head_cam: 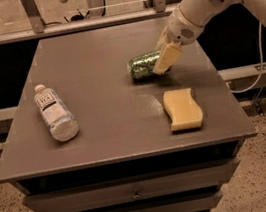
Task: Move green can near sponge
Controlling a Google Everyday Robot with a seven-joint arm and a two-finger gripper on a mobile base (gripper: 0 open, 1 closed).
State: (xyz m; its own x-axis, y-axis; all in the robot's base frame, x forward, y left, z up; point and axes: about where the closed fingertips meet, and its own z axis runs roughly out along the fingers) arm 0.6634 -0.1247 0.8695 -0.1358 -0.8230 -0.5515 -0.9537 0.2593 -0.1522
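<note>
Camera view. Left side of grey tabletop [99,53]: clear plastic bottle [55,113] with white label, lying on its side, cap toward the back, well apart from the rest. Right of centre: green can [141,67] on its side, its right end clamped in the claw [161,58]. One pale finger crosses the can's front; the other is hidden behind it. Sponge [182,109] lies flat near the can, toward the front edge, a strip of bare tabletop between them. White arm enters from upper right.

print on the bottle's label [46,101] is illegible.
</note>
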